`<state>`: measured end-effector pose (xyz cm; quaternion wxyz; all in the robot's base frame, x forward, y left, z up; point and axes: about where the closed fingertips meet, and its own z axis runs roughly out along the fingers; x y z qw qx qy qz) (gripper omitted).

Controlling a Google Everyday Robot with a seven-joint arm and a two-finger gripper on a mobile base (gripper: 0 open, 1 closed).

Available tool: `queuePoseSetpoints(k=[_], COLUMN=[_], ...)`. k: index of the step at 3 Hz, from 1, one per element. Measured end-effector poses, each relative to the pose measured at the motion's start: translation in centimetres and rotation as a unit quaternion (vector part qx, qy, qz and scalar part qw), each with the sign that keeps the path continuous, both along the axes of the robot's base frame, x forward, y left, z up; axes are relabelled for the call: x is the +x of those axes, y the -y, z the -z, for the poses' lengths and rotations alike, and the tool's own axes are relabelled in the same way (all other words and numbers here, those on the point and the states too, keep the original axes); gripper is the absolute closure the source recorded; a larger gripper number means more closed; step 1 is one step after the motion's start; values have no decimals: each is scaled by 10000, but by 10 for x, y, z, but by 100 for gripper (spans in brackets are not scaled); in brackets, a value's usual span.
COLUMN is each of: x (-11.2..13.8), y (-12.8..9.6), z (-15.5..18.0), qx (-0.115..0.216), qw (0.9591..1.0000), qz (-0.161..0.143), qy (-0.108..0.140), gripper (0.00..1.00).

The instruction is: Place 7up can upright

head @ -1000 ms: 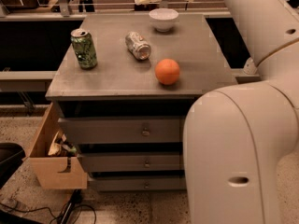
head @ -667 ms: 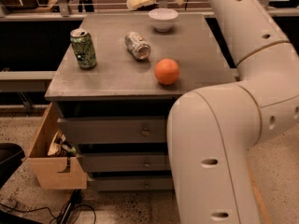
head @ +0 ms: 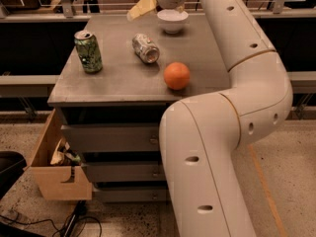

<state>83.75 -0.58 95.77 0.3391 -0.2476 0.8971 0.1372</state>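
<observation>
The 7up can (head: 146,48), silvery-grey with faint reddish marks, lies on its side near the middle of the grey cabinet top (head: 118,78), its open end facing the front right. My gripper (head: 140,7) hovers above the far edge of the top, behind the can and apart from it. One yellowish finger (head: 141,7) points left. My white arm (head: 237,83) sweeps up the right side of the view.
A green patterned can (head: 88,51) stands upright at the left. An orange ball (head: 177,75) sits at the front right of the 7up can. A white bowl (head: 172,20) is at the back, right beside my gripper. A cardboard box (head: 54,167) stands on the floor at the left of the drawers.
My arm has swung left across the view and the gripper has moved left along the far edge, by the bowl. The cans, ball and bowl have not moved.
</observation>
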Motion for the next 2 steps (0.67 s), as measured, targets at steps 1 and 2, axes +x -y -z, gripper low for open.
queuePoseSetpoints(k=[1,2], x=[-4,-9], y=[-9,-13], z=[15,29], qx=[-414,-792], qw=[9989,9960], qz=[-90,-182], qy=[-196,-363], gripper=[0,0])
